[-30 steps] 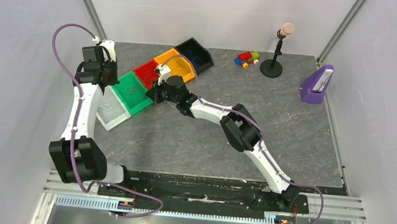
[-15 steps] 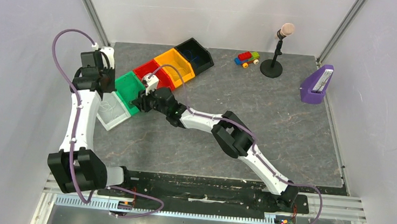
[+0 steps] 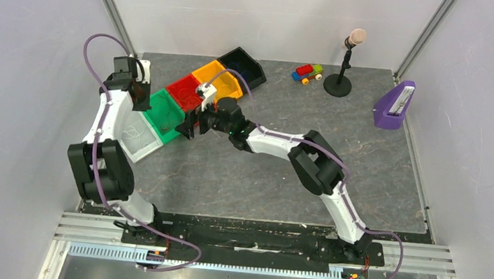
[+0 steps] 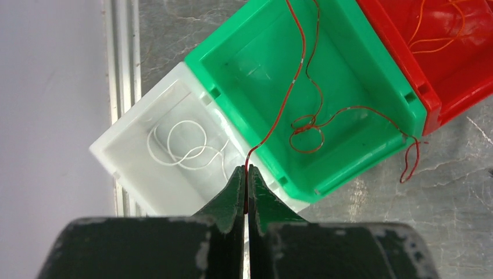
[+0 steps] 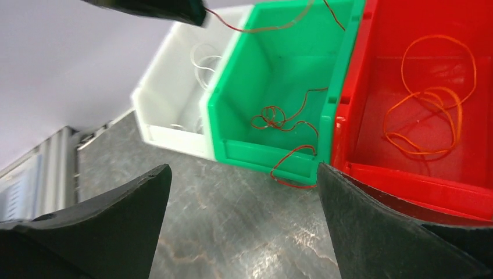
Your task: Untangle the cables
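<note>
Toward the far-left corner of the desk [image 3: 281,176], the left claw [image 4: 245,174] is pinched tight on the red wire [image 4: 302,125], which trails through the green bin [image 4: 360,168] and loops over its wall onto the desk. The right claw [image 5: 244,174] gapes wide beside that bin, holding nothing. An orange wire [image 5: 430,116] lies in the red bin [image 5: 407,180].

Plain pale walls [image 3: 275,14] enclose a grey marbled tabletop [image 3: 247,180], evenly lit.

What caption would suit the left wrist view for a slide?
Left claw shut on red cable trailing through green bin, white cable coiled in white bin.
</note>
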Controlling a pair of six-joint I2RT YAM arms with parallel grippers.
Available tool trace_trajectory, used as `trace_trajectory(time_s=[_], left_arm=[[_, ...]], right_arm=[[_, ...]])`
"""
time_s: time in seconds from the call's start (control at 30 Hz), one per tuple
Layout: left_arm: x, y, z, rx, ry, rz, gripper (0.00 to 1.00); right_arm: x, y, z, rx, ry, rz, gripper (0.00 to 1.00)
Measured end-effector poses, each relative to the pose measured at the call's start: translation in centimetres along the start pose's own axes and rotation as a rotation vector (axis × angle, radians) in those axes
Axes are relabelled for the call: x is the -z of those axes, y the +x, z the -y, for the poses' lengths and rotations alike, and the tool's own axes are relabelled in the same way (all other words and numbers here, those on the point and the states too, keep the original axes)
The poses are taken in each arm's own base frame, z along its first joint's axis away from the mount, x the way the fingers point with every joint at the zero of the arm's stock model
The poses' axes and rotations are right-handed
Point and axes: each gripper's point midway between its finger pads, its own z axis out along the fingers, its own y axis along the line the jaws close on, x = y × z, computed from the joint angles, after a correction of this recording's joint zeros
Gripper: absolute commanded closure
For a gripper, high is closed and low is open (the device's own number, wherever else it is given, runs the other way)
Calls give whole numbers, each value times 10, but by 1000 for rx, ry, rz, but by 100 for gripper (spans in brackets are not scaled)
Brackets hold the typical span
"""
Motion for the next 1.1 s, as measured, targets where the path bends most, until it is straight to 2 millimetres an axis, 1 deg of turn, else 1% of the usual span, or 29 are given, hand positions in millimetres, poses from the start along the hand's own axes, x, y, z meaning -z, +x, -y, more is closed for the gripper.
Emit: trace_trajectory(time_s=[0.17,0.23,0.3,0.4,0.43,0.5,0.6,0.7,0.73,0.8,0.83,0.87,0.93,1.0,1.07,1.1], left_arm=[[-31,-7,12,-2,42,-25,98],[-41,-7,19,-13,57,-34,98],[-52,-6,31,-33,75,-45,98],[-68,-2,47,-58,98,-66,98],[-74,1,51,-64,102,-77,98],[-85,6,56,-70,100,-98,98],[-102,18,54,-72,77,-132,98],[-113,30,52,-70,59,-161,98],[-115,33,51,-68,54,-170,98],[-119,38,51,-63,52,-186,98],[-121,40,51,-63,52,-191,95],[-123,41,52,-62,56,-196,86],[-123,43,53,-61,63,-201,71],[-122,42,56,-49,78,-200,62],[-118,41,58,-47,89,-201,58],[-112,40,59,-45,98,-200,55]], right_arm=[[32,-42,-14,-1,-92,10,2],[45,-54,-18,1,-117,11,2],[60,-61,-19,-1,-135,5,2],[80,-61,-13,-15,-143,-23,2],[87,-60,-8,-24,-138,-35,2],[102,-54,10,-47,-112,-59,2],[123,-45,37,-85,-65,-92,2],[143,-38,60,-116,-18,-116,2],[148,-37,65,-124,-8,-122,2],[154,-36,67,-129,-3,-129,2],[156,-36,66,-128,-5,-131,2],[157,-36,65,-128,-11,-135,2],[159,-37,62,-125,-20,-137,2],[160,-38,59,-119,-28,-138,2],[162,-39,58,-115,-31,-137,2],[163,-40,58,-113,-31,-138,2]])
